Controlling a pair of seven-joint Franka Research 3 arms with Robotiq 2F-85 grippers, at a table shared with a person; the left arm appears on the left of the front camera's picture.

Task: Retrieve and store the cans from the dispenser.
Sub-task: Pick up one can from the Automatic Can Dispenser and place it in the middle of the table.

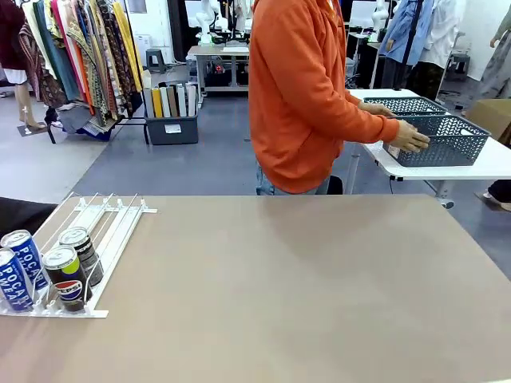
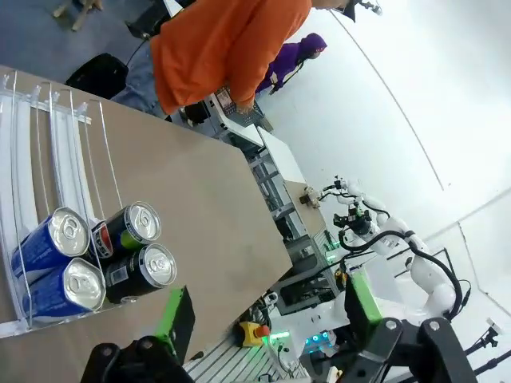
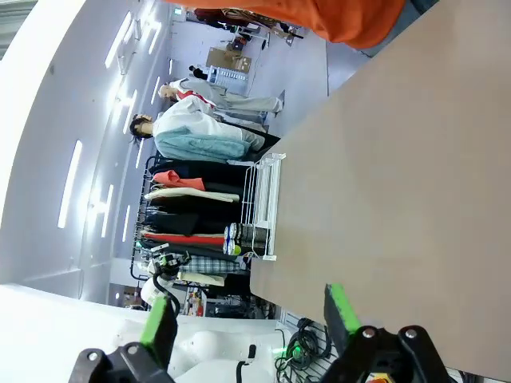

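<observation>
White wire dispenser lying flat at the left edge of the beige bench, long rails running away toward the far edge, curved stops at the near end. Four cans standing upright against those stops, two to a lane, silver tops up: blue cans with white POCARI lettering in the left lane, one behind the other and touching; black cans with the round Pepsi logo in the right lane, packed front to back in the same way, just beside the blue pair with a rail between. Left hand spread wide, green pads well apart with nothing between them, hanging near the stop end of the dispenser and apart from the cans; from its wrist view, all four can tops in sight, tabs flat. Right hand just as wide, nothing held, well apart from the dispenser, with the rack and its cans small at the far side of the bench top in that wrist view. Beyond the far edge, person in an orange sweatshirt, turned toward a white side table, person's fingers resting on the rim of a dark blue-grey lattice basket; second basket of the same kind just behind it. Clothes rail hung with garments at the back left.
</observation>
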